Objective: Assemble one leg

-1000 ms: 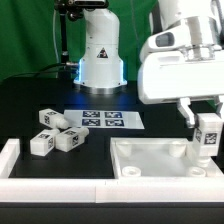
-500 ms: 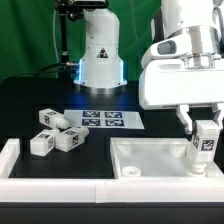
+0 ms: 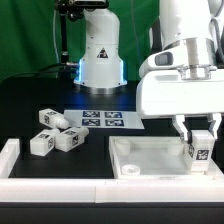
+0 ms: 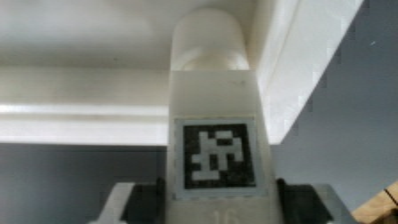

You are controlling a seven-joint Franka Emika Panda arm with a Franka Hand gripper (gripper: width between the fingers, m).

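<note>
My gripper (image 3: 201, 133) is shut on a white leg (image 3: 201, 150) with a square tag on its face, held upright over the right near corner of the large white rimmed panel (image 3: 150, 155). In the wrist view the leg (image 4: 215, 110) runs out from between my fingers (image 4: 134, 200), its rounded tip at the panel's rim (image 4: 285, 60). Whether the tip touches the panel is not clear. Three more legs (image 3: 55, 132) lie loose on the black table at the exterior view's left.
The marker board (image 3: 102, 119) lies flat behind the panel. The robot base (image 3: 100, 55) stands at the back. A white raised border (image 3: 15, 160) runs along the table's near and left edges.
My gripper has moved down and slightly toward the exterior view's left with the leg, bringing it lower over the panel's right near corner.
</note>
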